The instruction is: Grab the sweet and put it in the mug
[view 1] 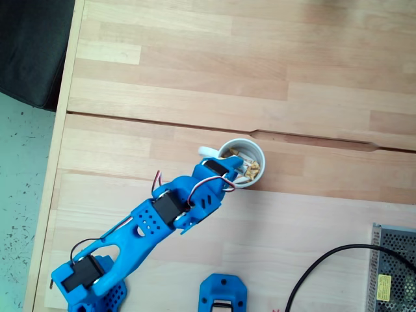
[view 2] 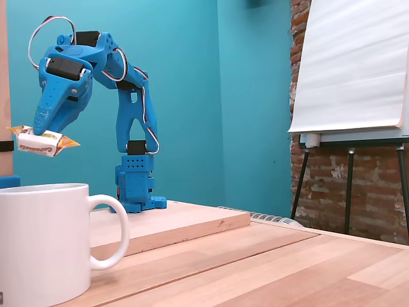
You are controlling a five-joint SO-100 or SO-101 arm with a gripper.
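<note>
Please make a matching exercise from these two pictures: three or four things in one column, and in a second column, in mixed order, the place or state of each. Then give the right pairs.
Things
1. small wrapped sweet, white with golden-yellow twisted ends
2. round white ceramic mug with a loop handle
3. blue two-finger gripper
4. white flip-chart pad on an easel

Places or states
A. stands on the wooden table
B. shut on something, pointing down
C. held in the air above the mug
D. in front of the brick wall

Pairs: 1-C, 2-A, 3-B, 4-D
</note>
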